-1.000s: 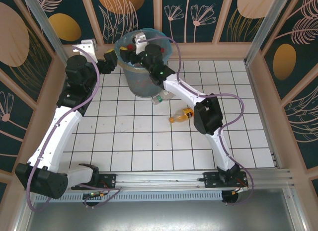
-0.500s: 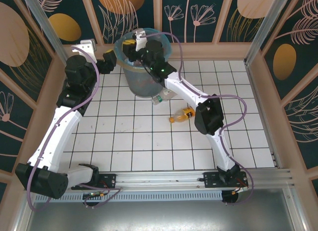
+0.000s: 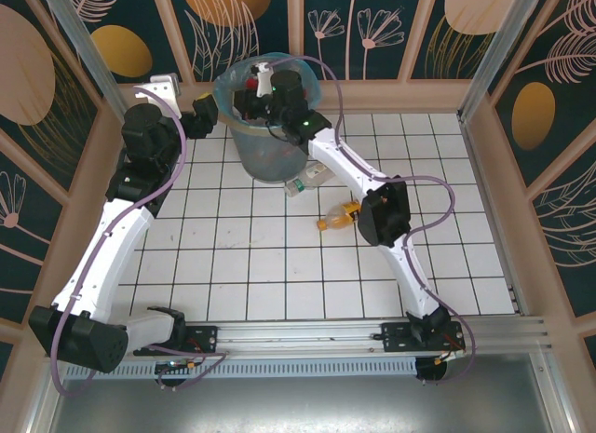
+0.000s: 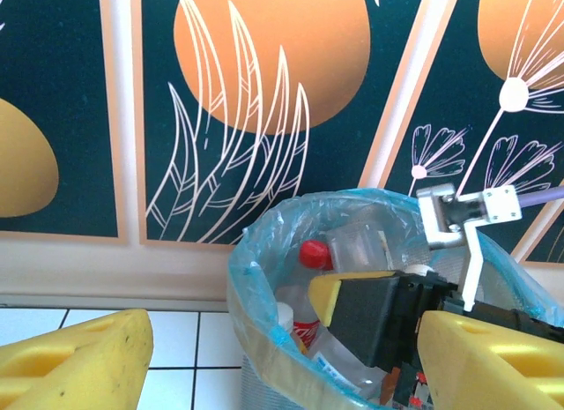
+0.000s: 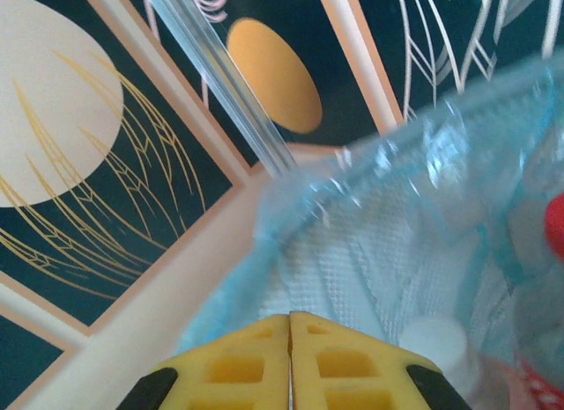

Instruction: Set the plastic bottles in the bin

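Note:
The bin (image 3: 244, 152) is a grey bucket lined with a light-blue bag (image 5: 397, 242) and stands at the back of the tiled floor. Several plastic bottles lie inside it, among them one with a red cap (image 4: 315, 254) and one with a white cap (image 5: 438, 344). My right gripper (image 5: 290, 339) hangs over the bin's mouth (image 3: 244, 100), jaws pressed together with nothing between them. My left gripper (image 4: 282, 375) waits just left of the bin's rim (image 3: 214, 112), its yellow fingers (image 4: 70, 361) wide apart and empty. On the floor lie an orange bottle (image 3: 338, 216) and a clear bottle (image 3: 307, 179).
Patterned wall panels (image 3: 372, 28) stand close behind the bin, and a wooden ledge (image 4: 106, 273) runs along their foot. The right arm's elbow (image 3: 382, 214) sits beside the orange bottle. White tiles (image 3: 242, 256) stretch open in front of the bin.
The right gripper has gone from open to shut over the bin, and its wrist has turned. The left arm and the floor bottles have not moved.

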`<move>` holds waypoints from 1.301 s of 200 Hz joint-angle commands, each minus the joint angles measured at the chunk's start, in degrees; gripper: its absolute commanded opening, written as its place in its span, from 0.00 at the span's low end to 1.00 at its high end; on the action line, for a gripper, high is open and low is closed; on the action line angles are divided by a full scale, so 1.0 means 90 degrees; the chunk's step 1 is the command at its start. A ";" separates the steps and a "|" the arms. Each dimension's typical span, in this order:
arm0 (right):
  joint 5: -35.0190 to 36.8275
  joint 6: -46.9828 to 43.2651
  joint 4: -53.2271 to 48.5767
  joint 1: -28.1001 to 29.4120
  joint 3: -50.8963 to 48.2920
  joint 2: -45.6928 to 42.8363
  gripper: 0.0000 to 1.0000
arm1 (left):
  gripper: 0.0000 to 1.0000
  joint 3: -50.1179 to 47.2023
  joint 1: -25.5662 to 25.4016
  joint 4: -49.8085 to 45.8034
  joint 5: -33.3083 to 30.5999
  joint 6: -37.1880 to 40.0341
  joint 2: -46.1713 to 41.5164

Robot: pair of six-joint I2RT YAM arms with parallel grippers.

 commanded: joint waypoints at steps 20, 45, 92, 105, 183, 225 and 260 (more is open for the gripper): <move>-0.0529 0.0612 -0.0487 -0.0150 0.0741 0.0347 0.11 | 0.79 -0.0051 0.0074 0.0241 0.0069 0.0055 -0.0021; -0.0508 0.0675 -0.0195 -0.0162 0.0967 0.0234 0.21 | 0.79 -0.0060 0.0069 0.0252 0.0084 0.0061 -0.0007; -0.0297 0.0680 0.0032 -0.0157 0.1479 -0.0333 0.24 | 0.79 -0.0073 0.0082 0.0258 0.0130 0.0037 0.0074; -0.0176 0.0607 -0.0047 -0.0163 0.1412 -0.0679 0.25 | 0.78 -0.0073 0.0080 0.0260 0.0222 0.0028 0.0111; 0.1184 -0.0071 -0.0564 0.0003 -0.3508 -0.4540 0.45 | 0.70 0.0002 -0.0296 0.0252 0.0580 0.0135 0.0231; 0.2931 0.0661 -0.0374 -0.0005 -0.6879 -0.6729 0.56 | 0.69 0.0055 -0.1843 0.0098 -0.0497 0.0782 0.0460; 0.3778 0.1333 -0.1137 -0.0065 -0.8651 -0.7917 0.60 | 0.70 -0.0191 -0.3110 0.0448 -0.0573 0.0861 0.0877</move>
